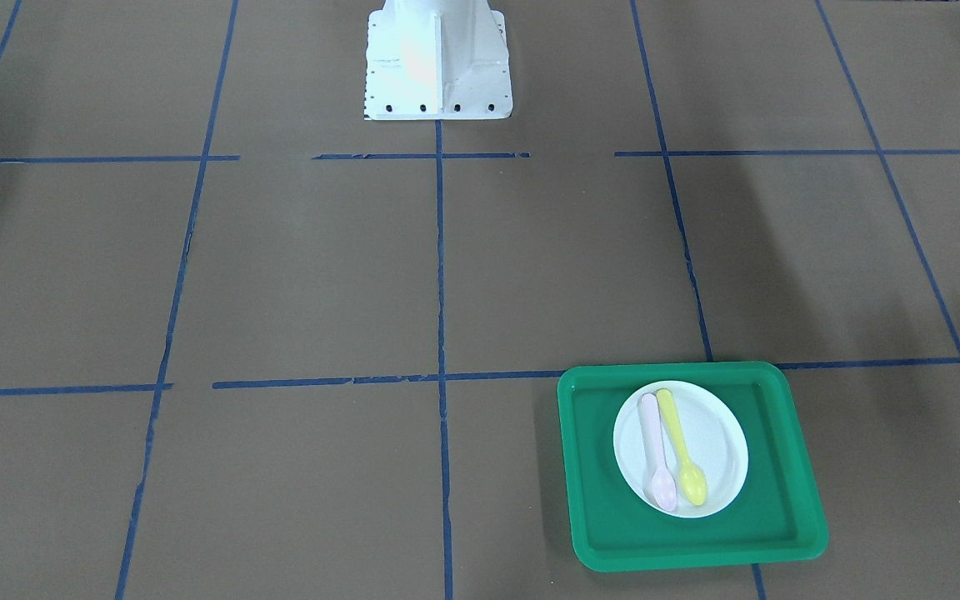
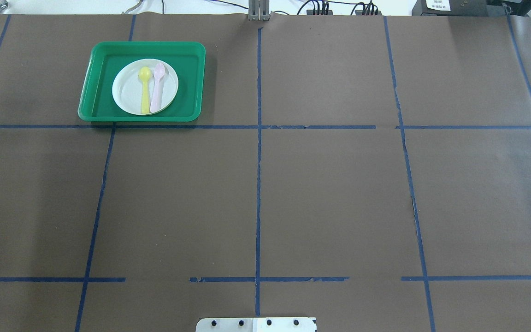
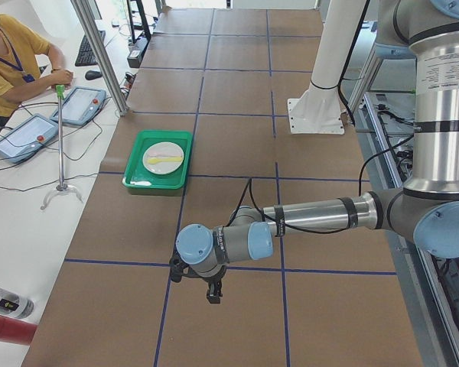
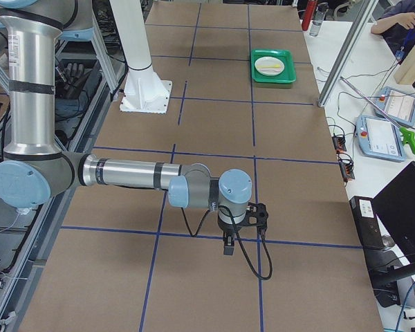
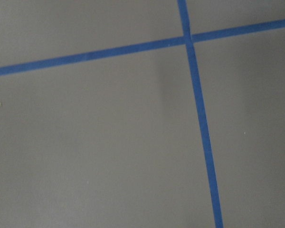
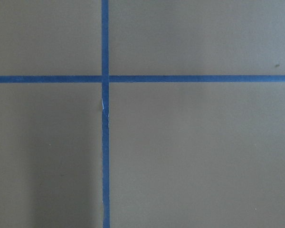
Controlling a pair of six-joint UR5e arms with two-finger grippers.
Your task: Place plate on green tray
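**Plate's in the tray, both arms hanging low and well away from it**

Your left arm (image 3: 314, 214) has its forearm stretched out level over the table (image 2: 339, 184) with the wrist folded under. The left gripper (image 3: 213, 294) points straight down at the paper, well apart from the tray (image 1: 780, 475). The right arm (image 4: 124, 173) is in the same pose at the other end. Its right gripper (image 4: 227, 247) points down too, even farther from the tray.

Both grippers only show in the side views, small and dark. I honestly can't tell whether either one's fingers are spread or pinched together.

The tray sits flat on the table. The plate (image 1: 713, 442) lies flat inside it, roughly in the middle, with green floor showing all round. On the plate you've got a pink spoon (image 1: 656, 450) and a yellow spoon (image 1: 678, 442) side by side. They're so close I can't say if they touch. Both bowls point to the side of the tray away from the base (image 1: 438, 67).

Stuff that's cut off or fuzzy:
- The base is clipped by the frame edge in the front and overhead views.
- Both wrist views show only brown paper and crossing blue tape (image 5: 199, 118), a bit soft.
- The plate's surface detail is too small to make out.
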